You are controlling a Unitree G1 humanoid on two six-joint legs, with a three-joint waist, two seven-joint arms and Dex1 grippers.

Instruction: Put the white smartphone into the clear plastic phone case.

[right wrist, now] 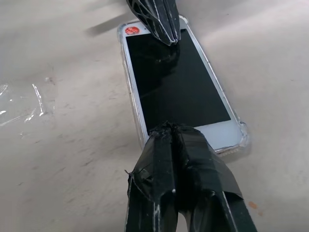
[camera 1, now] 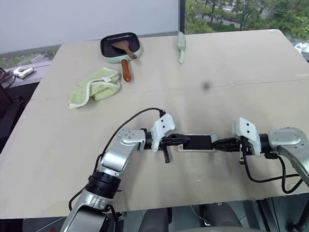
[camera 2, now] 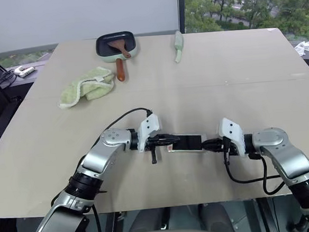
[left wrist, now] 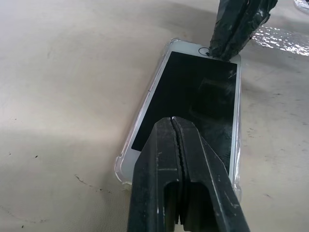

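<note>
Item one: the white smartphone, screen up, flat on the table, lying between your two grippers and seated inside the clear plastic phone case, whose clear rim and corners show around its edges.

Item two: your left gripper, fingers pressed together with nothing between them, tips over the phone's near end.

Item three: your right gripper, likewise closed and empty, tips at the phone's opposite end, pointing toward the left gripper.

Item four: well beyond both grippers, a green cloth, a small pan with a wooden spatula.
</note>
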